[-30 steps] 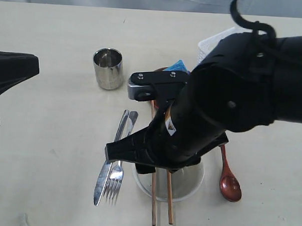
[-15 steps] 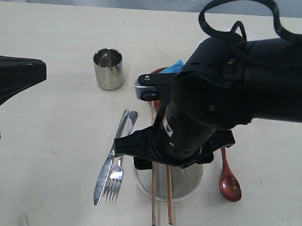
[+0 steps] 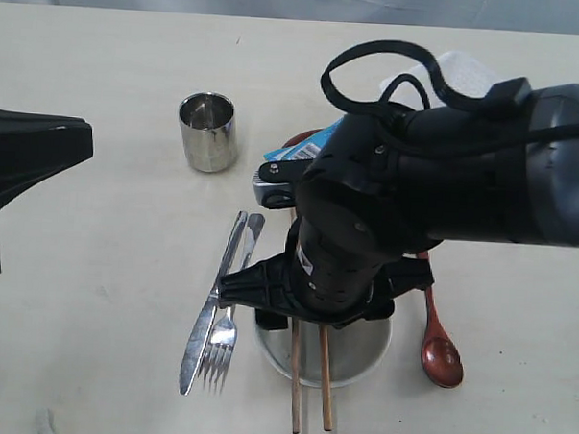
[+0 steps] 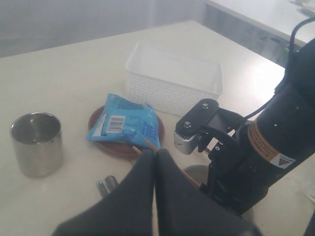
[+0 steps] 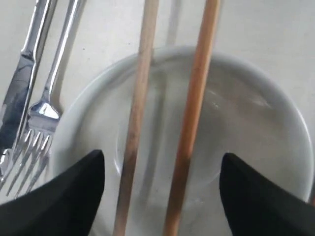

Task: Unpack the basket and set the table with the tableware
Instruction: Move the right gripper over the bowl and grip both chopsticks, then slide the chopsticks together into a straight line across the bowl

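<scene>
- Right tool (image 5: 161, 156): mine, jaws spread wide, nothing gripped; it hangs over the bowl, lower centre of the exterior view.
- Left tool (image 4: 154, 164): mine, fingers pressed together, nothing between them; at the left edge of the exterior view.
- Bowl (image 3: 355, 359): off-white, upright on the table (image 3: 103, 74), lower centre, partly under my right arm.
- Chopsticks (image 3: 310, 396): two, side by side across the bowl, ends jutting past its rim towards the bottom edge.
- Knife (image 3: 200, 333) and fork (image 3: 224, 341): side by side, just left of the bowl.
- Spoon (image 3: 440, 356): dark wood, just right of the bowl.
- Cup (image 3: 208, 132): steel, upright, upper left of centre, well apart.
- Plate (image 4: 101, 143): brown, carrying a blue packet (image 4: 125, 122).
- Basket (image 4: 172, 83): white, just beyond the plate; upper right, mostly behind my arm.
</scene>
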